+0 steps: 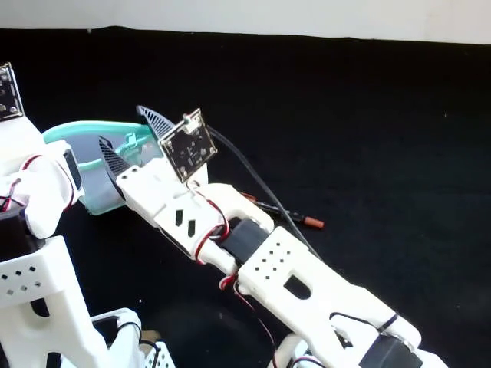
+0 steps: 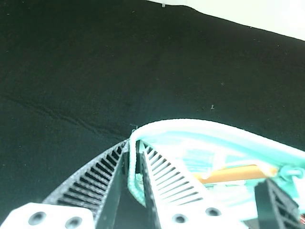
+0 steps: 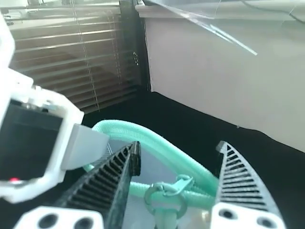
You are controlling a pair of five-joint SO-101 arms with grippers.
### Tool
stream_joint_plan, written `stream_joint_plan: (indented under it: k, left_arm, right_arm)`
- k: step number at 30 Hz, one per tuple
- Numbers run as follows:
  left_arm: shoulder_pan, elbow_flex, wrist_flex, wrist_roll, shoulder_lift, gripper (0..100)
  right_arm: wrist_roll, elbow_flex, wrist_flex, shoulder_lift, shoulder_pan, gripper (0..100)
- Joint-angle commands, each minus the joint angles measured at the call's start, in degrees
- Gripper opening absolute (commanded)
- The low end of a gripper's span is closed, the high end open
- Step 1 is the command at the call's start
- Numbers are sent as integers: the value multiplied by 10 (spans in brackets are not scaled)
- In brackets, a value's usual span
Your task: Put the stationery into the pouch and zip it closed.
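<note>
The left gripper [image 2: 134,145] is closed on the rim of the pouch [image 2: 214,138], with the teal zip edge pinched between its two ribbed fingers. The right gripper [image 3: 178,145] stands wide open over the pouch's other end. Its fingers are on either side of the zipper pull [image 3: 164,198] and touch nothing that can be seen.

In the high view the pouch [image 1: 96,165] sits at the left of the black bench [image 1: 368,115], between the two arms, with its mouth gaping. Inside it lies an orange pencil [image 2: 233,174]; one end runs behind the left gripper's finger, and anything else in the pouch is too blurred to make out.

A dark pen [image 1: 285,211] with a reddish end lies on the bench apart from the pouch, beside the right arm, which covers part of it.
</note>
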Motion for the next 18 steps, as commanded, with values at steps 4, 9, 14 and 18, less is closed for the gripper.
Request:
stream_joint_plan:
  k: [4, 9, 14, 18]
  left_arm:
    - [-2, 17, -1, -5, 18, 7]
    - [-1, 17, -1, -5, 18, 7]
    - [-1, 17, -1, -4, 18, 7]
    - [-1, 17, -1, -4, 18, 7]
  right_arm:
    - [76, -166, 96, -22, 79, 245]
    - [97, -240, 214, -22, 167, 245]
    - [104, -262, 276, -22, 234, 245]
    - [139, -263, 321, -22, 254, 245]
